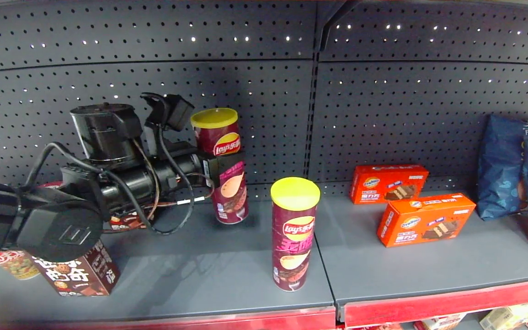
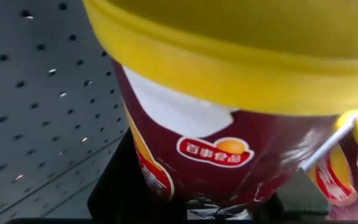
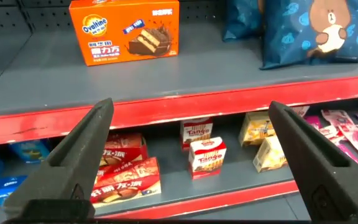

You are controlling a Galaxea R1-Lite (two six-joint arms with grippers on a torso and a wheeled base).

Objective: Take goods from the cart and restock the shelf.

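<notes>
Left gripper (image 1: 227, 167) clamped round upright chip can (image 1: 217, 137), right gripper (image 3: 190, 111) spread apart

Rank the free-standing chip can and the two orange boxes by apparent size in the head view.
Free-standing chip can
Front orange box
Rear orange box
The boxes seem identical; nearness likely enlarges the front one.

Glossy chip can (image 1: 233, 197), plastic lid (image 1: 213, 118); matt perforated metal shelf back (image 1: 383, 91).
</notes>
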